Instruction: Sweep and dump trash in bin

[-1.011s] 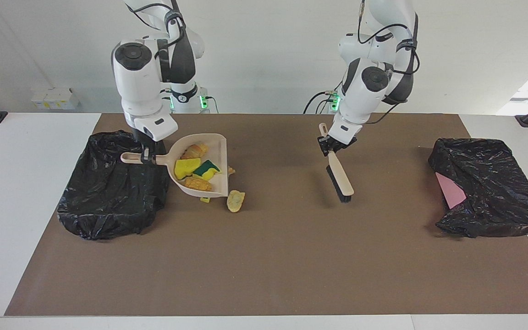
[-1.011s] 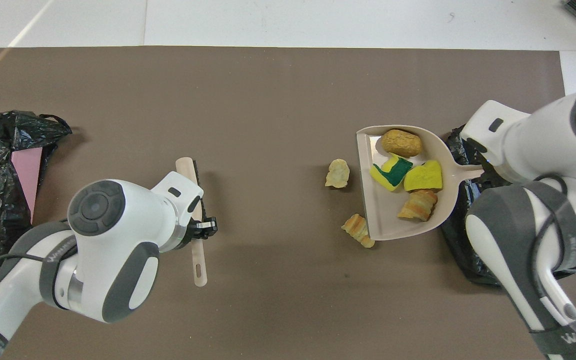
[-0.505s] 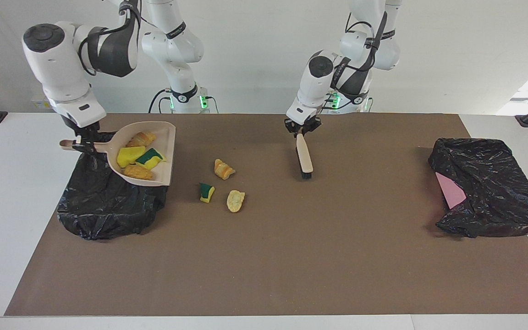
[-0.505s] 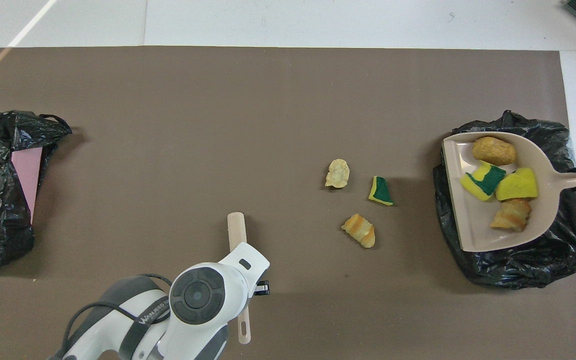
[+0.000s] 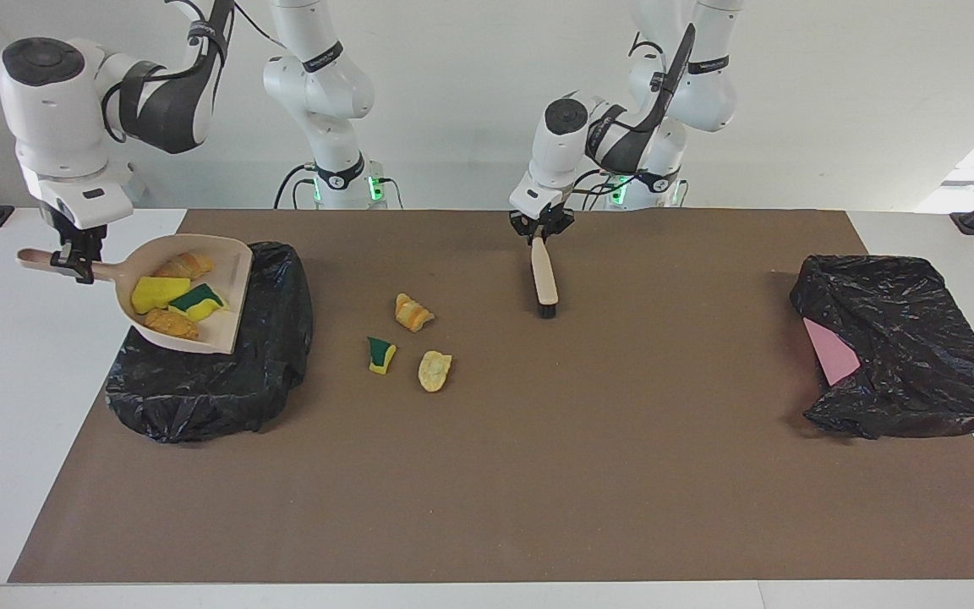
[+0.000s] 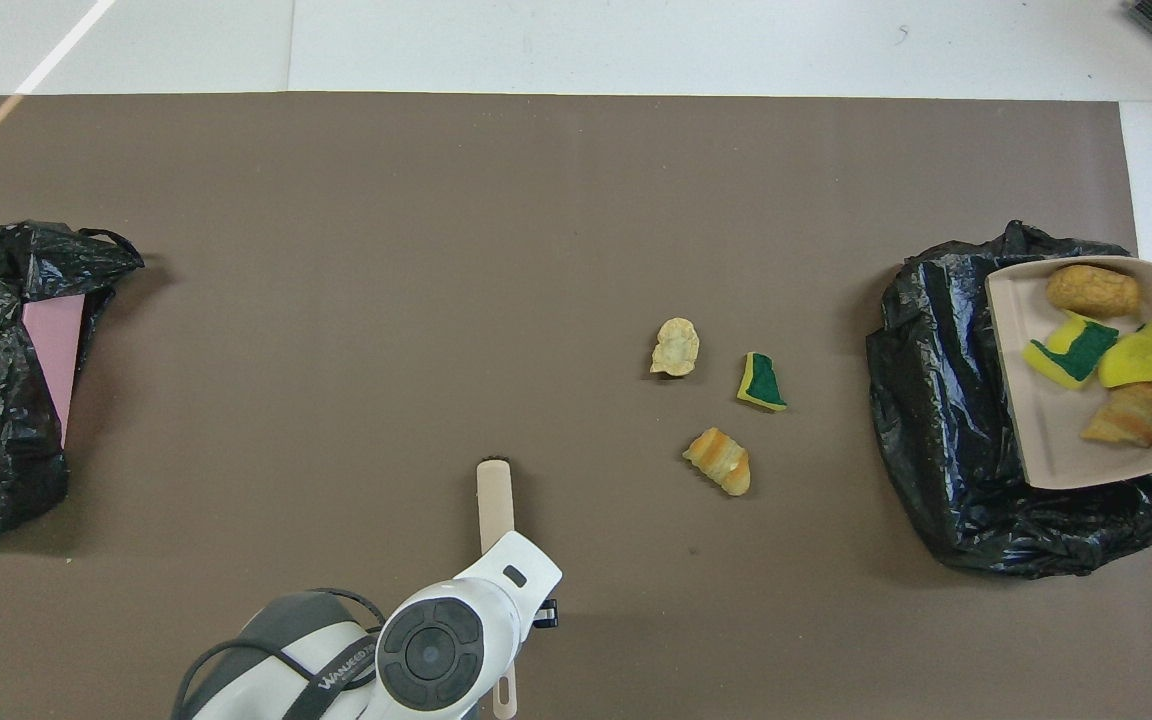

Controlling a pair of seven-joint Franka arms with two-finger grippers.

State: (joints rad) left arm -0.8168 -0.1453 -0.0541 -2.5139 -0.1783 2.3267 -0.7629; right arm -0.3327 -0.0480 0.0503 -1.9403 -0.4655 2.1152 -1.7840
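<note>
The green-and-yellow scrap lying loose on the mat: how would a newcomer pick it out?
Start at the brown mat and find the three loose scraps beside the black-bagged bin. The green-and-yellow scrap is the only one with a dark green face; its neighbours are tan.

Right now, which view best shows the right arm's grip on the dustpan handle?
The facing view: the right gripper clamps the dustpan handle. The overhead view shows only the pan's scoop, with handle and gripper out of frame.

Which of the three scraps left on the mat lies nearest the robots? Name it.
The orange-tan bread chunk. In the facing view it sits higher than the green-and-yellow sponge piece and the pale crumbly scrap, so it is nearest the robots.
</note>
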